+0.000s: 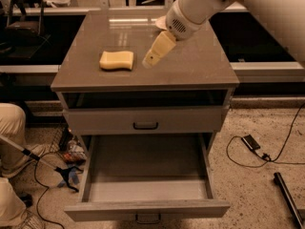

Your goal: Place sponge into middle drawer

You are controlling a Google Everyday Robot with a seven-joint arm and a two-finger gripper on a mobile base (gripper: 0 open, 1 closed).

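Note:
The pale yellow sponge (116,60) lies flat on the left part of the grey cabinet top (200,66). My gripper (155,56) hangs tilted just above the top, a short way to the right of the sponge and apart from it. It holds nothing that I can see. The middle drawer (143,173) is pulled out wide below, its long tray floor bare, with its thick front lip (147,209) nearest the camera. My white arm (200,6) comes in from the upper right.
A shut drawer front with a dark loop handle (145,125) sits above the open drawer. The white bowl (160,21) is mostly hidden behind my arm. A person's legs (12,128), a stick and cables lie on the floor at left; more cables (257,151) lie at right.

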